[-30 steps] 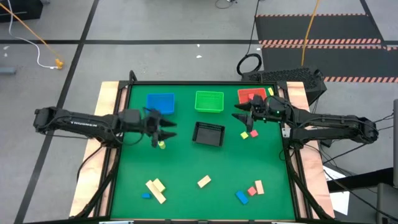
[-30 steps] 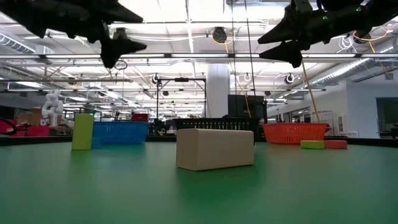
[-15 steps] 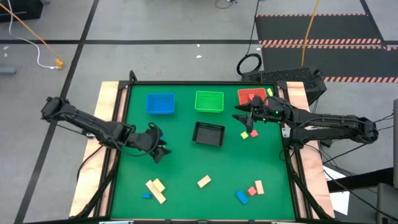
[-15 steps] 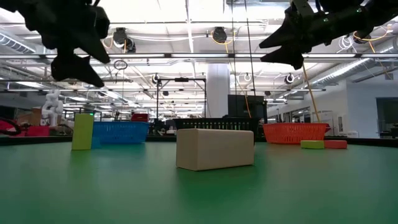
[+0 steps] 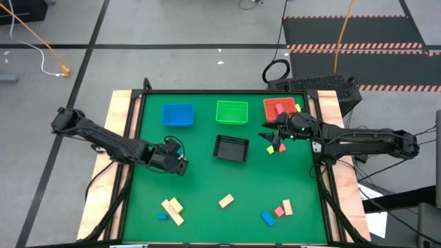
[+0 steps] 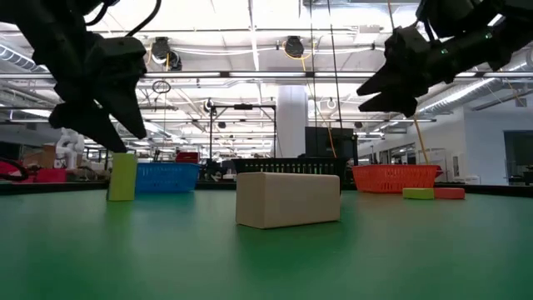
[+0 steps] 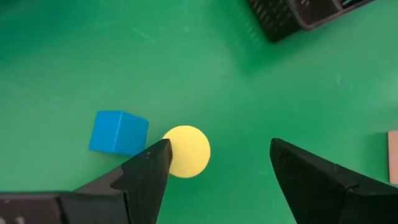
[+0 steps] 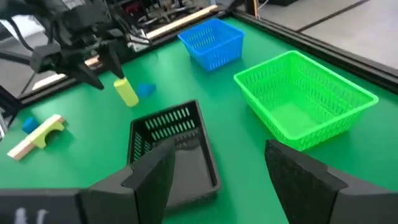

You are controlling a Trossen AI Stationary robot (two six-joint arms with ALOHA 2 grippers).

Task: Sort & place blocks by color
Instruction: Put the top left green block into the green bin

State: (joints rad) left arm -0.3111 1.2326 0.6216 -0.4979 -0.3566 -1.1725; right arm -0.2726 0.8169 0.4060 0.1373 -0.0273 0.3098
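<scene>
High view: the left gripper [image 5: 180,167] hangs low over the green table [image 5: 207,186], left of the black mesh tray [image 5: 231,147]; the right gripper [image 5: 270,140] hovers near the red tray [image 5: 275,107], above a yellow and a red block. More blocks lie scattered along the near edge: tan bars [image 5: 173,209], a lone tan block [image 5: 226,200], and a blue-red-tan cluster [image 5: 276,211]. Blue [image 5: 178,115] and green [image 5: 231,111] trays stand at the far side.

Low view: the left claw sits just above an upright yellow-green block [image 6: 122,176], jaws spread and holding nothing. The right claw hangs high, also parted and empty. A tan block [image 6: 288,198] fills the foreground.

Left wrist view: 2 dark fingers [image 7: 146,174] straddle open space; the yellow-green block's round top [image 7: 186,151] shows just beside 1 finger, a blue cube [image 7: 118,132] touching or nearly touching it.

Right wrist view: fingers apart over the mesh tray [image 8: 171,146], with the green tray [image 8: 305,99] and blue tray [image 8: 211,41] beyond.

The piece looks like light, rigid painted wood, likely smooth; being round and upright, it could tip or roll, so a grip across its sides near mid-height seems best. No readable writing appears.
</scene>
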